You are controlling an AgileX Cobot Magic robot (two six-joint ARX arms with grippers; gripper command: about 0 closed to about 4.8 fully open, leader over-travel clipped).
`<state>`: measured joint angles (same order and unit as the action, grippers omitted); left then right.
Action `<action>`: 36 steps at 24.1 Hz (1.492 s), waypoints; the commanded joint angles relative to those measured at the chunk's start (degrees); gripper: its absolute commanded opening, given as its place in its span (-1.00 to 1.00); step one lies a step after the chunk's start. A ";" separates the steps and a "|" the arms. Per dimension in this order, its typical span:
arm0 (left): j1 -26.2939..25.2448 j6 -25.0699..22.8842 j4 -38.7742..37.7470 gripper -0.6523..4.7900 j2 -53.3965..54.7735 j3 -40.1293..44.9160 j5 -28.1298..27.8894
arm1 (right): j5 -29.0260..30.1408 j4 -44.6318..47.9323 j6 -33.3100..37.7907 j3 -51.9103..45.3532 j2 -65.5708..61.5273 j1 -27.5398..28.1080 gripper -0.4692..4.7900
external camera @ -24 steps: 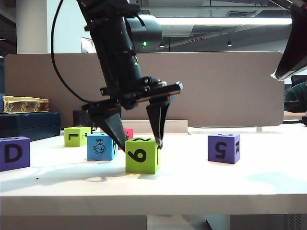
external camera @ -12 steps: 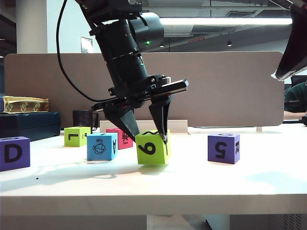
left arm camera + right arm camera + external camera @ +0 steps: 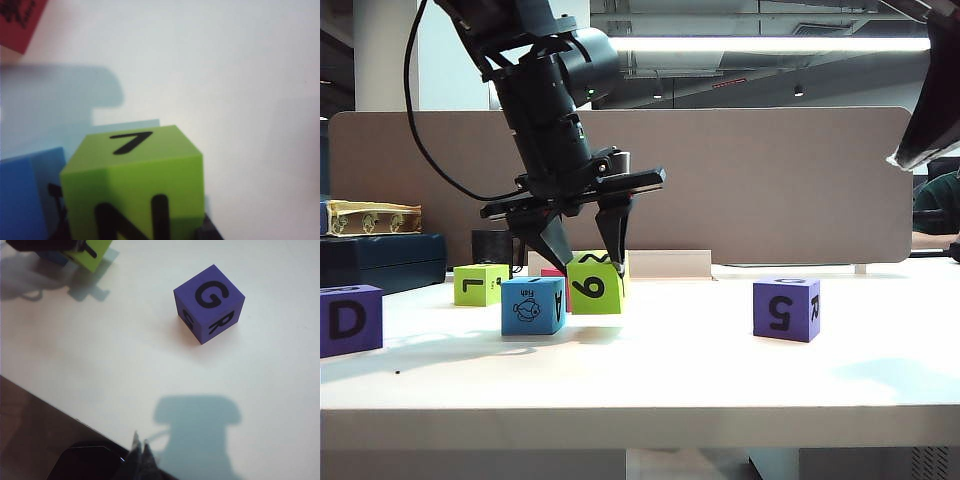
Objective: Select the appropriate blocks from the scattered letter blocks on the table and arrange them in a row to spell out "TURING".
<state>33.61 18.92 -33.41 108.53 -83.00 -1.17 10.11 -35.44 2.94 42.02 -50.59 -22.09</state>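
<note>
My left gripper (image 3: 588, 268) is shut on a lime green letter block (image 3: 595, 285) whose front shows a 9. It holds that block slightly tilted, right beside the blue fish block (image 3: 532, 305). In the left wrist view the held block (image 3: 132, 185) shows a 7 and an N, with the blue block (image 3: 25, 195) next to it and the red block (image 3: 20, 20) further off. A second lime block marked L (image 3: 480, 284) and a purple D block (image 3: 348, 320) sit to the left. The purple block (image 3: 786, 308) with G and R (image 3: 210, 302) stands alone on the right. My right gripper (image 3: 140, 447) is shut and empty, high over the table's front edge.
A grey-brown divider panel (image 3: 770, 180) runs behind the table (image 3: 640, 400). A black mug (image 3: 495, 246) and a dark box (image 3: 380, 262) stand at the back left. The right arm (image 3: 930, 100) hangs at the upper right edge.
The left gripper closed on the lime green 9 block and carried it left and back, up beside the blue fish block. The right arm stayed still.
</note>
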 commanded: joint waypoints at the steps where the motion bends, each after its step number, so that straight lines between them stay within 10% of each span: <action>1: -0.09 -0.04 0.61 0.00 0.02 -0.17 -0.17 | 0.02 0.52 -0.17 0.35 0.09 0.00 -0.82; 20: 0.00 1.22 1.95 0.03 2.25 -0.17 2.47 | 0.04 0.50 -0.15 0.33 0.09 0.00 -0.82; 25: 0.00 1.22 2.91 0.41 2.25 -0.17 2.47 | 0.04 0.50 -0.15 0.33 0.09 0.00 -0.82; 36: 0.00 0.83 3.39 0.43 2.25 -0.35 2.73 | 0.04 0.50 -0.15 0.33 0.09 0.00 -0.82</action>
<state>33.58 20.14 -29.82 111.04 -83.00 1.19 10.11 -35.44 2.94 42.02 -50.61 -22.06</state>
